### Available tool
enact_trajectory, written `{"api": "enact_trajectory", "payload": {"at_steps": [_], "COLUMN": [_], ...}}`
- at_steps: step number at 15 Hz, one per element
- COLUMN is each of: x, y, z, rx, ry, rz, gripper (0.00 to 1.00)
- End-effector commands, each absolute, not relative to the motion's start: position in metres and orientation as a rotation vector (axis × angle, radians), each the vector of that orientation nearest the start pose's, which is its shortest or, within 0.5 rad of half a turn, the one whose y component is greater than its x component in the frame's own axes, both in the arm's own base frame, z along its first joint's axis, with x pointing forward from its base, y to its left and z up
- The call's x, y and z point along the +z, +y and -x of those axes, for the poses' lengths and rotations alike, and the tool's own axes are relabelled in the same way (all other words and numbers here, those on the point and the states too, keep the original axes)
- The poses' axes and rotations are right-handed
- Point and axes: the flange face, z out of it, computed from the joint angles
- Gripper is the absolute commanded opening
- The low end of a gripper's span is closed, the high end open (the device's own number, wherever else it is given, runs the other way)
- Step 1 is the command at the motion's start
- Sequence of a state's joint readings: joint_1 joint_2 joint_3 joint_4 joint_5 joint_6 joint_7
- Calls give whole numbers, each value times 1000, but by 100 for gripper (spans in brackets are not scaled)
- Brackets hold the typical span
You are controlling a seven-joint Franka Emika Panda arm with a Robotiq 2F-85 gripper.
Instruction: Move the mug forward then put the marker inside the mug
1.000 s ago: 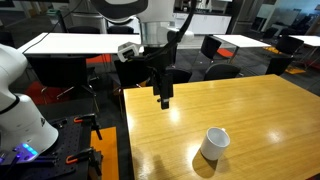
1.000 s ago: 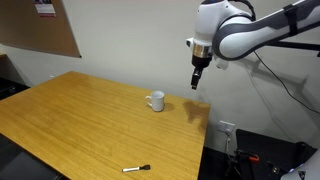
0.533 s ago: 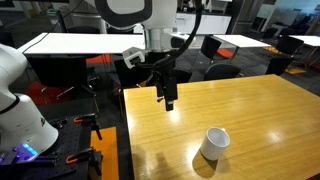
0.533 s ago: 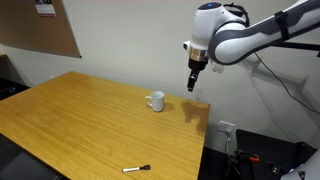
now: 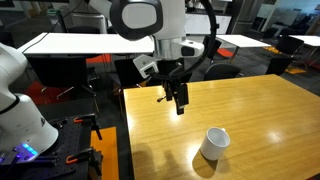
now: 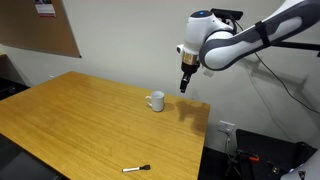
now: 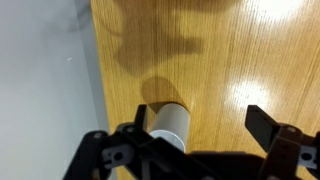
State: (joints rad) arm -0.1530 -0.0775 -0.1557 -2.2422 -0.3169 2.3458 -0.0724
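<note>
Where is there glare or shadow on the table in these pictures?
Wrist view: glare washes out the table at top right; a dark shadow lies beyond the mug. In an exterior view, the gripper casts shadow beside the mug.

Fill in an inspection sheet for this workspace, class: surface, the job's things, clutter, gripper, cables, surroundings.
Surface: wooden table, glossy, with light reflections.
Mug: white mug stands upright on the table, touching nothing else.
Marker: marker lies flat near a table edge, well away from the mug.
Clutter: nothing seen.
Gripper: gripper is open and empty, and hovers above the table close to the mug without touching it.
Cables: dark cable hangs along the wall behind the arm.
Surroundings: corkboard on the wall; white tables and dark chairs beyond the work table.
</note>
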Motion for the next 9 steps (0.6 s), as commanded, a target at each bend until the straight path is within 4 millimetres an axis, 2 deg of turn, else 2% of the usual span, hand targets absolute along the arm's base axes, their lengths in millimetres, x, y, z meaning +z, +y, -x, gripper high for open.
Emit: {"api": "enact_trajectory", "payload": {"at_steps": [1,9], "x": [419,404], "y": [-174,-181], "z": [-517,-539], "rx": [-260,-347], "ry": [32,-142], "rz": [3402,3353], "gripper": [100,100]}}
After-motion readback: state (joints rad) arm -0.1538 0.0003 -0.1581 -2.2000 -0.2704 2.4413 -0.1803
